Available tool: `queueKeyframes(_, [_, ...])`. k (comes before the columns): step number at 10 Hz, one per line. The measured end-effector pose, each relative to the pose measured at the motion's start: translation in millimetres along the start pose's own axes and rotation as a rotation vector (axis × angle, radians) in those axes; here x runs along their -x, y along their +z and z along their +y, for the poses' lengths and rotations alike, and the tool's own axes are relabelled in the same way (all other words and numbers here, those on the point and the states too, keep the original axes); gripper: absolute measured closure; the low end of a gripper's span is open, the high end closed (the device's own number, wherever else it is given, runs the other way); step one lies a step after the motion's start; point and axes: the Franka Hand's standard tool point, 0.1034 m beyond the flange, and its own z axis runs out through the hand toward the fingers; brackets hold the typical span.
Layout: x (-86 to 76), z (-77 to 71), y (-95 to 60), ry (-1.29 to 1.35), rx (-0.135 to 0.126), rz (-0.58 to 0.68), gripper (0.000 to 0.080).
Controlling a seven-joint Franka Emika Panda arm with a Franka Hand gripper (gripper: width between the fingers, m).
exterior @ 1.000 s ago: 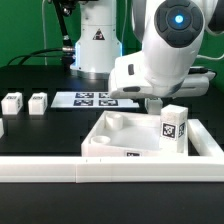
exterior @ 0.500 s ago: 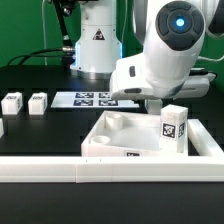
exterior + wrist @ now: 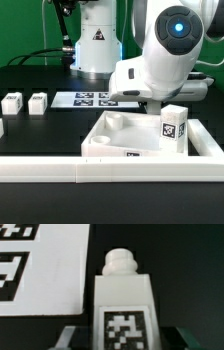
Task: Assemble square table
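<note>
**Before lifting the lying leg point(image 3: 122, 291), make the grip sure**

When taking the lying leg, start from its position: flat on the dark table point(image 3: 190, 269), tag face up, screw tip point(image 3: 120, 262) pointing away from the wrist, just beside the edge of the marker board point(image 3: 55, 274) but apart from it. Fingers point(image 3: 72, 339) of the gripper point(image 3: 125, 341) placed one at each side of the tagged end. Cannot tell from the pictures whether already clamped on the leg or only near to it; seemingly a thin dark gap at each side, so better to treat the hold as not yet proven.

To do the step well: press on the two flat sides, centred on the tagged end, with the long axis straight between the pads. Raise straight up first, to avoid scraping the marker board. Probably a light, hard plastic part, ready to twist if gripped off-centre.

Further out, in the exterior view: tabletop point(image 3: 105, 148) just behind the long white wall point(image 3: 60, 168), upright leg point(image 3: 173, 127) at its corner on the exterior view's right, screwed in or only set there, not clear. First loose leg point(image 3: 12, 103) and second loose leg point(image 3: 38, 102) side by side, close together, toward the exterior view's left. Pick a free socket point(image 3: 112, 122) and bring the screw tip down vertical.
</note>
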Motion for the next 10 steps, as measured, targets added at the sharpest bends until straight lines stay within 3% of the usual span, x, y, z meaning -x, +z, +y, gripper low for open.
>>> queueKeyframes(6, [-0.5, 2.7, -2.8, 0.003, -0.007, 0.002, 0.0512])
queueKeyframes(10, [21.7, 13.9, -57.7, 0.004, -0.066, 0.013, 0.0511])
